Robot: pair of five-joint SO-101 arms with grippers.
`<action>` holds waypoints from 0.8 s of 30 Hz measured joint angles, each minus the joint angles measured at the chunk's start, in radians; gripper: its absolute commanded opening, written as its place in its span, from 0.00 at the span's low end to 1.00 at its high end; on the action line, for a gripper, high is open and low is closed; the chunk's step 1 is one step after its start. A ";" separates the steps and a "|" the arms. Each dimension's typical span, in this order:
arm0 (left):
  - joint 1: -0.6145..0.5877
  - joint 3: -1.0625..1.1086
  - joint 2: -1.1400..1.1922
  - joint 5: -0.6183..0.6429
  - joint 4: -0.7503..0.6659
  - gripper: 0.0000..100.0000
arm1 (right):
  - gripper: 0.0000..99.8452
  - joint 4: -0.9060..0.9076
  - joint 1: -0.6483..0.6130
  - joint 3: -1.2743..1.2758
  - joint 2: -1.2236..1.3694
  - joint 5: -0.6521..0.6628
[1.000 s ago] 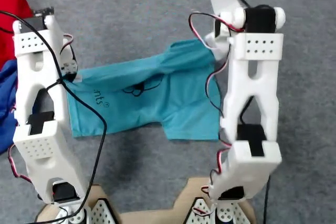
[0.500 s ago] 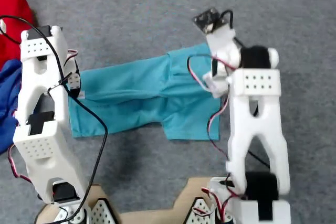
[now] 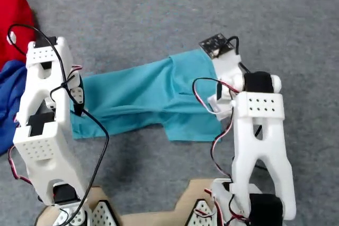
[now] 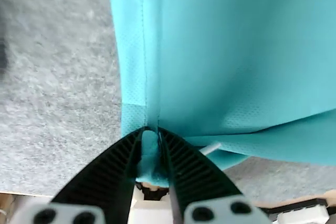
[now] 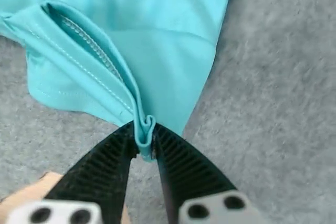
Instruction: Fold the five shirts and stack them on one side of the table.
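Note:
A teal shirt [image 3: 143,96] lies across the middle of the grey table, folded lengthwise. My left gripper [image 4: 149,142] is shut on the shirt's hem at its left end, the cloth [image 4: 220,51] stretching away from the jaws. My right gripper [image 5: 144,135] is shut on a pinched fold of the teal shirt [image 5: 131,30] at its right end. In the high view the left arm [image 3: 45,120] stands over the shirt's left edge and the right arm [image 3: 254,125] over its right edge. A red shirt [image 3: 13,22] and a blue shirt [image 3: 8,99] lie at the table's left edge.
The grey felt table [image 3: 296,41] has free room at the back and on the right. A wooden base [image 3: 153,213] holding the arms sits at the front edge. Cables [image 3: 100,136] hang from the left arm over the shirt.
Both arms have pulled back toward the front, drawing the shirt's far edge over its near half. The printed side is now folded under.

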 measured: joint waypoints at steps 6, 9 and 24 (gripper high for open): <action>-0.028 0.032 0.000 -0.028 0.000 0.02 | 0.00 -0.003 0.003 0.048 0.000 0.000; -0.051 0.034 0.000 -0.028 0.000 0.02 | 0.00 -0.003 0.003 0.063 0.000 0.002; -0.014 0.107 0.000 -0.028 0.000 0.02 | 0.00 -0.041 0.005 0.149 -0.002 0.003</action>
